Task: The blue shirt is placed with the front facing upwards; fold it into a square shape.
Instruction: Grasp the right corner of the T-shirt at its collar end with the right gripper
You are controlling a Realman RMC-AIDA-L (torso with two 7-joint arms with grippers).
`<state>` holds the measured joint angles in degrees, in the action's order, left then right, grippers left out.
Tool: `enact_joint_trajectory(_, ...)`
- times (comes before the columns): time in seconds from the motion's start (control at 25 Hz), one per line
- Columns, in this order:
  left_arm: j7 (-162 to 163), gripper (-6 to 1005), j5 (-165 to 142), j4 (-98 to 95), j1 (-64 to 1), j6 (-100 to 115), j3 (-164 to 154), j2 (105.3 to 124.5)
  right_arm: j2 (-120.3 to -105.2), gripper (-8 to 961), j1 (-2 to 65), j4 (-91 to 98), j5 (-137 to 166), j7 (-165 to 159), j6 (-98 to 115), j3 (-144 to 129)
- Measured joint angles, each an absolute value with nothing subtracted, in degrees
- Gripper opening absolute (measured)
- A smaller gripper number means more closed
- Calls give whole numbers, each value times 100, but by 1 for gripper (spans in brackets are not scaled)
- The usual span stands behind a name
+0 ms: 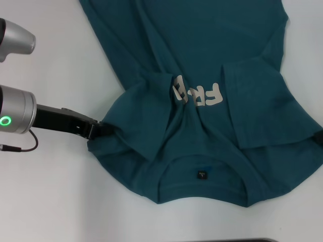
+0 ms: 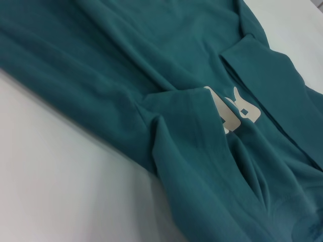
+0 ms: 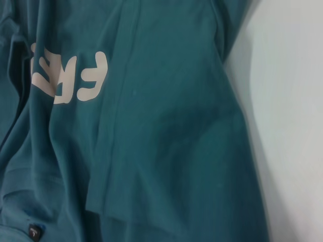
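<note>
Blue shirt: rumpled on white table, sleeves folded inward over cream letters.
Left gripper: at shoulder edge, jaws closed on the fabric.
Right gripper: barely visible.

A plain white worktop fills the whole scene, smooth and matte, with no wall, floor or window in sight. Light falls evenly from above and casts only soft, pale shadows on the surface. A thin dark strip runs along part of the worktop's near edge
</note>
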<state>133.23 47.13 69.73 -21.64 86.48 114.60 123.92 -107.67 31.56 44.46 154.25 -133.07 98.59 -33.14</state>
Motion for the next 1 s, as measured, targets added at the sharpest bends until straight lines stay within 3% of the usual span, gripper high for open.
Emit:
enact_joint_trajectory(0.16, 13309, 28, 4713, 6966, -2160, 8658, 11461, 12392, -10767, 565, 3161, 4407, 15425, -13319, 9792, -3338)
enact_joint_trajectory(0.88, 13289, 28, 4710, 6943, -2198, 8703, 11461, 12393, -10840, 540, 3216, 4401, 15429, -13312, 9523, -3677)
enact_joint_trajectory(1.0, 13289, 28, 4710, 6943, -2198, 8711, 11461, 12393, -10884, 437, 3230, 4438, 15411, -13176, 9583, -3683)
